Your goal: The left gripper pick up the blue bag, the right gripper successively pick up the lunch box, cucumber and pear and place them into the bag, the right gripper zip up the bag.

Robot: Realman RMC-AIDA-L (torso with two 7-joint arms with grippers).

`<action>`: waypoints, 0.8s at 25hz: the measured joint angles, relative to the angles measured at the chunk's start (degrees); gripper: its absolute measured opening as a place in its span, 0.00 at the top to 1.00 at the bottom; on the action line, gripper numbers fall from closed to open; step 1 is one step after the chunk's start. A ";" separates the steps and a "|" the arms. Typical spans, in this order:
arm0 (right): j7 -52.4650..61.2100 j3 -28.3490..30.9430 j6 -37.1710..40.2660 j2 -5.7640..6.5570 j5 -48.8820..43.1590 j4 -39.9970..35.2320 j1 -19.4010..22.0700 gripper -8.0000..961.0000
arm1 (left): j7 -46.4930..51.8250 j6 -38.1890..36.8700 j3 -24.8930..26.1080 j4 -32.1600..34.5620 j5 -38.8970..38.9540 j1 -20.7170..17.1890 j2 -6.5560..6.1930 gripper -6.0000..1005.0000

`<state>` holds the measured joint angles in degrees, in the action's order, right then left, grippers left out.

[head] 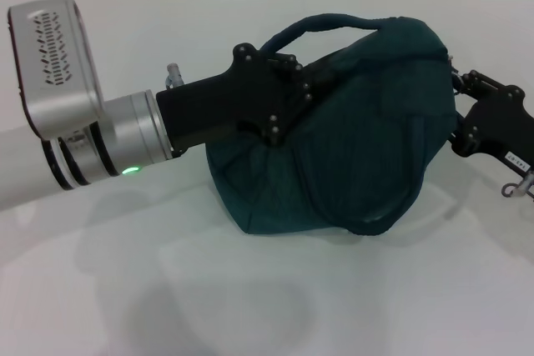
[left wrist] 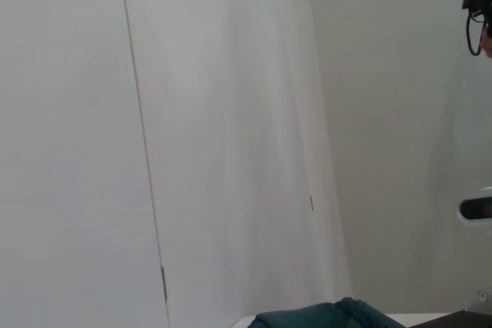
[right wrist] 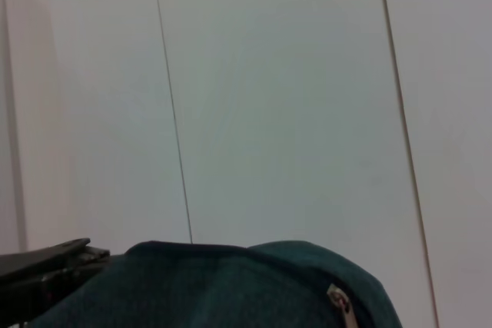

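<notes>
Nearest the head camera, the left pincer (head: 288, 93) presses into the near-left flank of the blue bag (head: 367, 139); its grip state cannot be told. That bag sits bulging on the white worktop (head: 250, 306), one handle arching above. Beyond its right end sits the right pincer (head: 467, 114), grip likewise untellable. The right wrist view shows the zip pull (right wrist: 339, 299).

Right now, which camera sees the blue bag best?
The head view: it shows nearly the whole blue bag on the white table, with the left gripper on one side and the right gripper on the other. The right wrist view catches only the bag's top; the left wrist view shows just a sliver.
</notes>
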<state>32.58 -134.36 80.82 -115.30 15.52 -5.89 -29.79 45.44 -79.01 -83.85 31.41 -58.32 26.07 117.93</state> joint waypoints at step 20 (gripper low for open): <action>-4.91 6.26 0.81 -0.27 0.86 0.36 3.34 0.98 | 0.87 -0.51 2.87 -0.39 0.59 -0.29 0.52 0.90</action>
<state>27.67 -128.09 81.63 -115.57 16.38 -5.53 -26.46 46.31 -79.52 -80.98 31.02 -57.74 25.79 118.44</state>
